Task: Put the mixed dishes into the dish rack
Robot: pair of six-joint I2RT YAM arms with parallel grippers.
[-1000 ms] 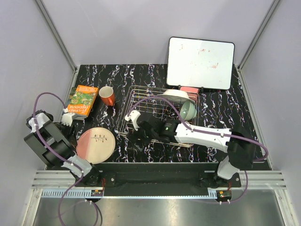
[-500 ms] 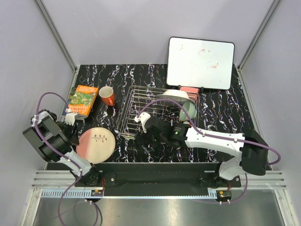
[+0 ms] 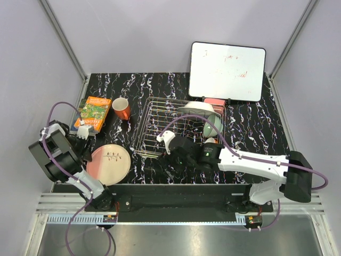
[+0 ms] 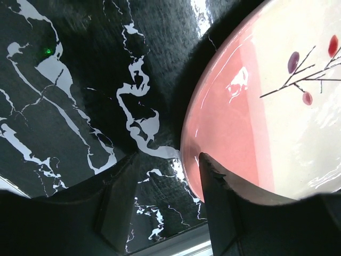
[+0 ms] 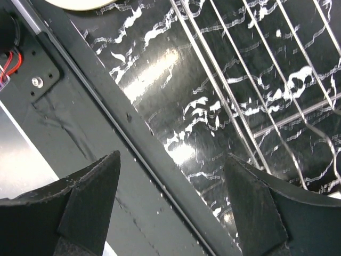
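Black marbled tabletop (image 3: 250,120) carries book (image 3: 93,113), mug (image 3: 121,109), plate (image 3: 109,162), rack (image 3: 154,114); whiteboard (image 3: 227,70) at back, apparently propped upright.

My left gripper (image 3: 82,133) sits low, elbow folded back, jaws parted. My right gripper (image 3: 164,140) stretches leftward, jaws wide.

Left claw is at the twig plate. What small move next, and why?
Probably close the left claw on the rim of the pink-and-cream plate: the jaws stand open astride its edge, one finger over the pink glaze, the other over the table, gripping nothing yet.
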